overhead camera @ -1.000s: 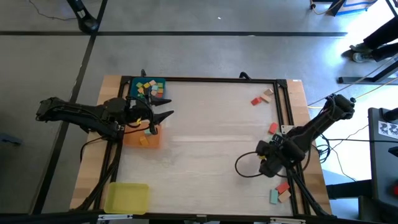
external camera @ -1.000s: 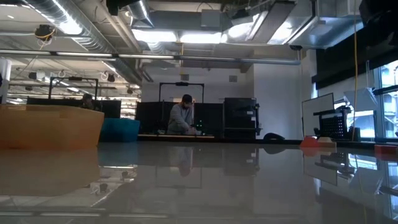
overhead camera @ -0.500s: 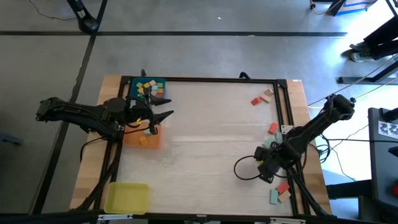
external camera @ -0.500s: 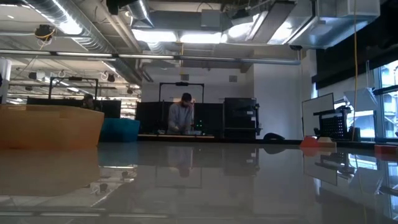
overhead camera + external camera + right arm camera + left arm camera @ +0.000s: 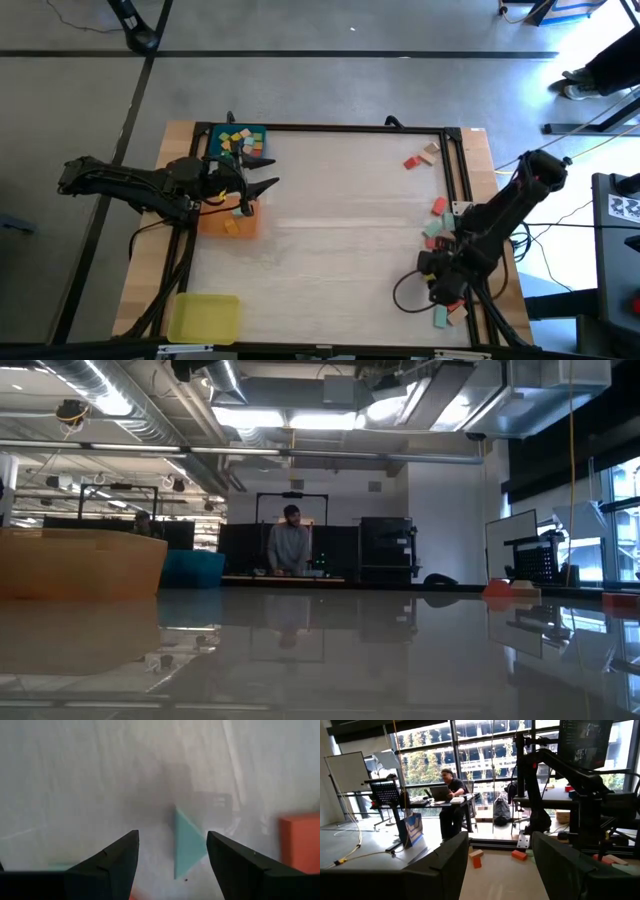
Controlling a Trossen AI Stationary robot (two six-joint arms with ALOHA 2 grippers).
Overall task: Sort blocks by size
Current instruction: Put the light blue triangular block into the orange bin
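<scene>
My right gripper [image 5: 172, 851] hangs low over the white table [image 5: 340, 210] near its right edge, fingers apart. Between my fingers [image 5: 112, 860] and a little ahead of them lies a teal block [image 5: 187, 842], pointing one corner toward me, not touching either finger. Off beyond my other finger sits an orange-red block [image 5: 300, 842], cut off at the picture's edge. From above, my right gripper [image 5: 440, 285] covers part of that cluster; teal, red and beige pieces peek out around it, and I cannot tell their lengths. More blocks lie further up the same edge: a red one [image 5: 438, 205] and three near the far corner [image 5: 420, 157].

My left gripper [image 5: 262, 185] waits with fingers spread above the orange tray [image 5: 228, 225], just beside the blue tray [image 5: 236, 140] heaped with small blocks. A yellow tray [image 5: 204, 317] sits well apart at the near corner.

At table height the glossy surface shows a few blocks at the right side. Beyond the table a person [image 5: 290, 550] stands at a distant bench; through my left wrist camera another person [image 5: 451, 795] sits at a desk by tall windows.
</scene>
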